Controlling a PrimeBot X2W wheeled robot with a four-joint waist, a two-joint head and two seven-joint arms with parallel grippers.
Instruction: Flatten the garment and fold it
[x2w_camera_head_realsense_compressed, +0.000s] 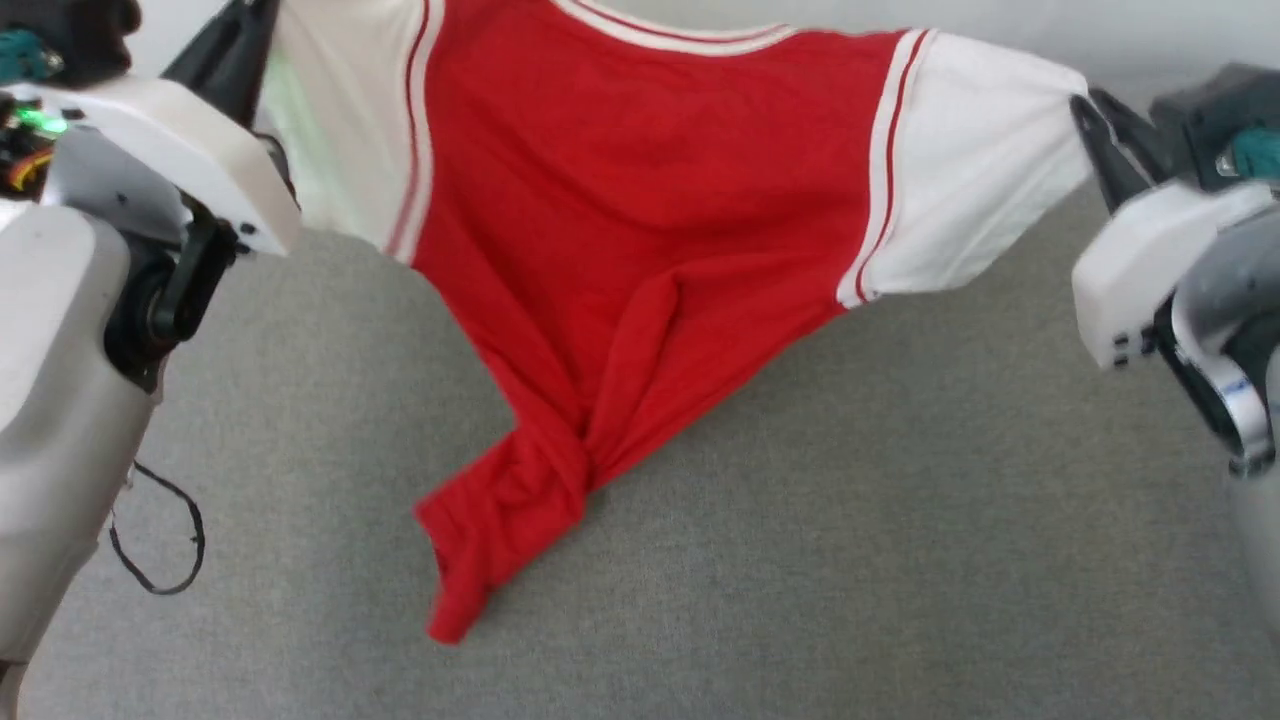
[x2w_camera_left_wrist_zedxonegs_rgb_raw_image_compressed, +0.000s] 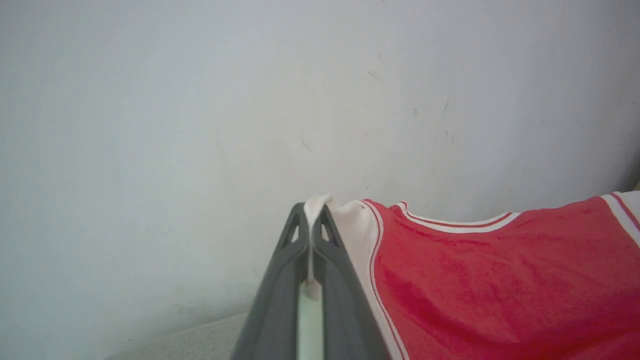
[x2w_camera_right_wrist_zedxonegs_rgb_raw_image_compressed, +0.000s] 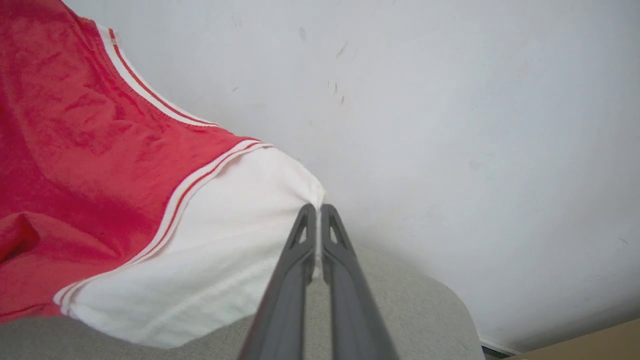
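Red garment (x2w_camera_head_realsense_compressed: 640, 220) hangs stretched between both arms, plain red side towards the head camera. The left hand (x2w_camera_left_wrist_zedxonegs_rgb_raw_image_compressed: 311, 212) is clamped shut on the tip of one white sleeve, and the right hand (x2w_camera_right_wrist_zedxonegs_rgb_raw_image_compressed: 318, 210) is clamped on the edge of the other sleeve. The body sags into a twisted, bunched hem that reaches down to the grey surface (x2w_camera_head_realsense_compressed: 900, 520), left of centre. Striped neckline trim is at the top, with a pale wall (x2w_camera_left_wrist_zedxonegs_rgb_raw_image_compressed: 200, 100) behind.

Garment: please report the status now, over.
Left gripper shut on one white sleeve, right gripper shut on the other. Garment stretched between them, lower part twisted, bunched on the gray surface. Black cable loop hangs apart from it.
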